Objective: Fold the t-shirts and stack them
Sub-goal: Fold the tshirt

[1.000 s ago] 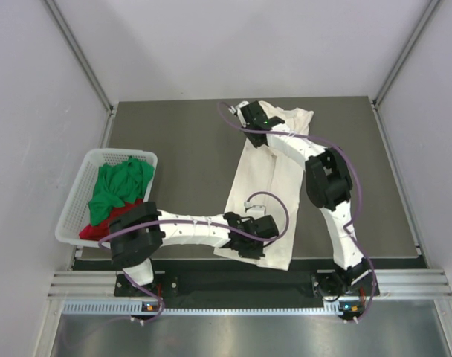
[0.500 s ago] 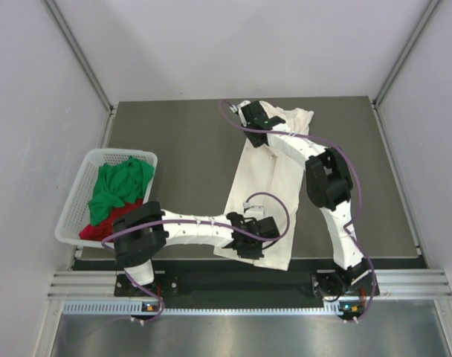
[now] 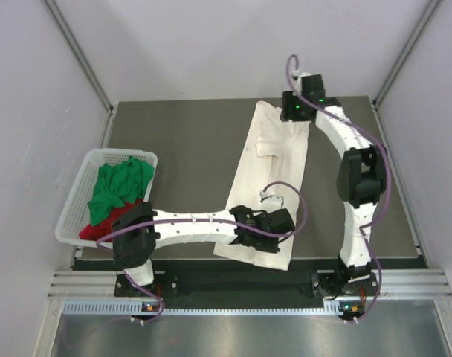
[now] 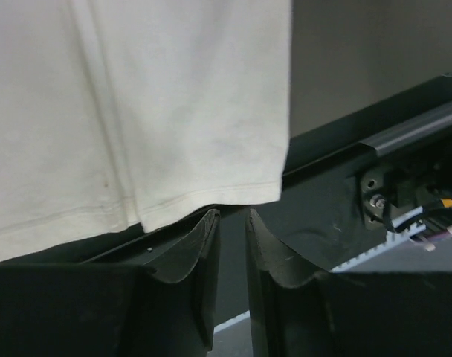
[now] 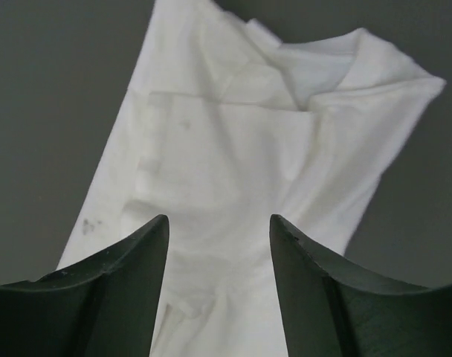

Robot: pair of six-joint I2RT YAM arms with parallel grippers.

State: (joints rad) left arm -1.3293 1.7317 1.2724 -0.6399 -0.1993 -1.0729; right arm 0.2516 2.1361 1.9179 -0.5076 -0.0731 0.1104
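The cream-white t-shirt (image 3: 274, 167) lies as a long narrow strip down the middle of the dark table, collar end far, hem near. My left gripper (image 3: 282, 222) hovers over its near end. In the left wrist view that gripper (image 4: 232, 212) is open by a narrow gap, nothing is between the fingers, and the hem (image 4: 211, 201) sits just past the tips. My right gripper (image 3: 296, 109) is above the far end, open wide over the collar area (image 5: 285, 74), holding nothing (image 5: 218, 223). The green t-shirt (image 3: 116, 184) and red t-shirt (image 3: 99, 227) lie bunched in the basket.
The white mesh basket (image 3: 99, 153) stands at the table's left edge. A metal rail (image 3: 248, 284) runs along the near edge by the arm bases. Grey walls close in the left, far and right sides of the table (image 3: 181, 149).
Both grippers opened and let go of the cream shirt. The right arm swung from the shirt's far left corner to its far right and lifted. The left gripper shifted slightly right.
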